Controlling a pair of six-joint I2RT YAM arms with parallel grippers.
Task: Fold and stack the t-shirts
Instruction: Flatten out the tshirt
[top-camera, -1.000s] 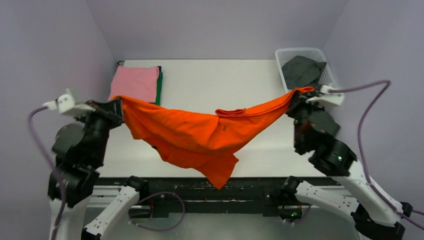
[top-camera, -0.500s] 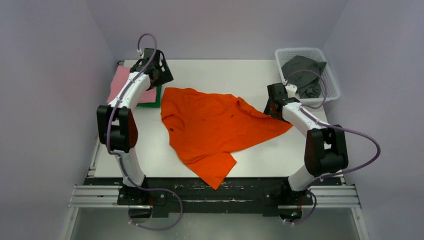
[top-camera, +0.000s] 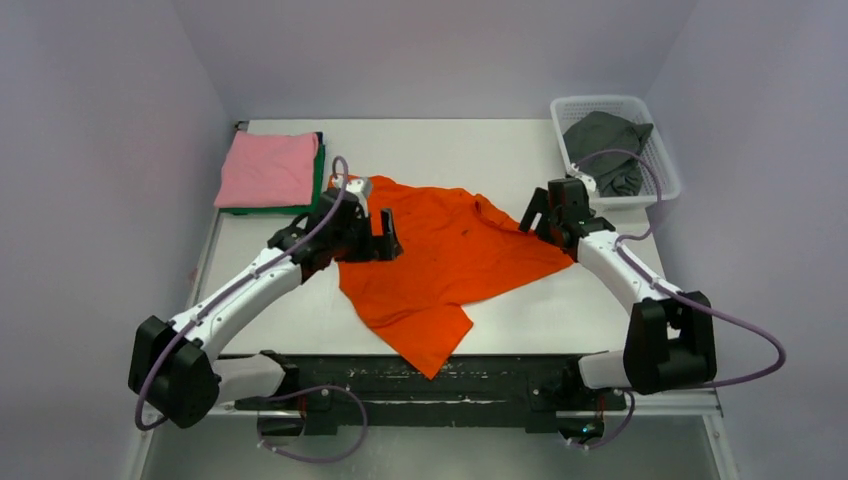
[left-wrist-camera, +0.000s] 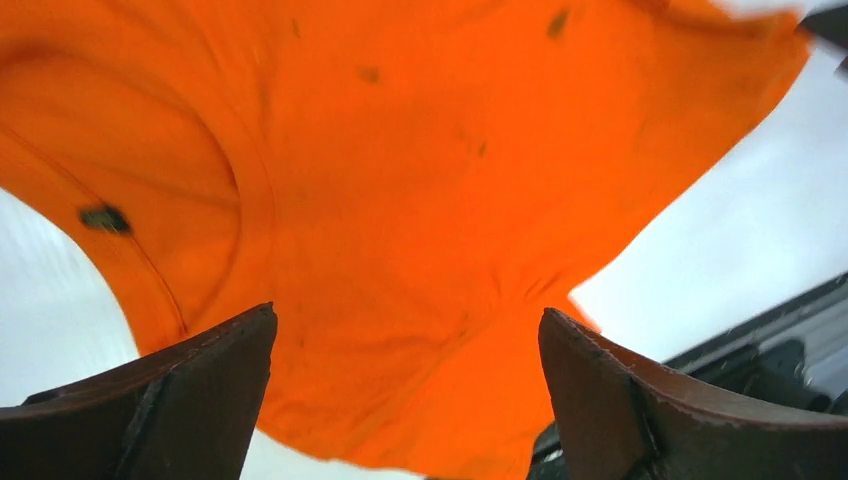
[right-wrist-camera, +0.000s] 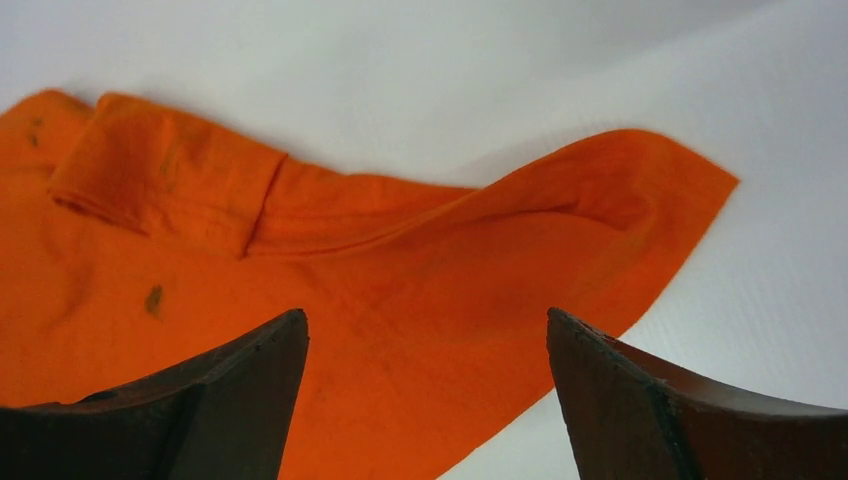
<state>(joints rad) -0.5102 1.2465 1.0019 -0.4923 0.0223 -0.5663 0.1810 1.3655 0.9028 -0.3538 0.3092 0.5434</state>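
Observation:
The bright orange t-shirt (top-camera: 440, 265) lies crumpled and spread on the white table (top-camera: 440, 150), one corner drooping over the near edge. My left gripper (top-camera: 385, 238) hovers over its left part, open and holding nothing; in the left wrist view the gripper (left-wrist-camera: 407, 312) has orange t-shirt cloth (left-wrist-camera: 400, 150) below the gap. My right gripper (top-camera: 535, 215) is open at the shirt's right corner, and in the right wrist view it (right-wrist-camera: 426, 312) stands over that corner of the orange t-shirt (right-wrist-camera: 400, 270). A folded pink t-shirt (top-camera: 268, 168) rests on a green one (top-camera: 318, 182) at the back left.
A white mesh basket (top-camera: 610, 101) at the back right holds a dark grey t-shirt (top-camera: 600, 140). The black rail (top-camera: 430, 385) with the arm bases runs along the table's near edge. Purple walls close in on the left, back and right.
Both grippers held the orange t-shirt stretched in the air a second ago. They have let go and opened; the shirt now lies on the table, and both arms have come down over it.

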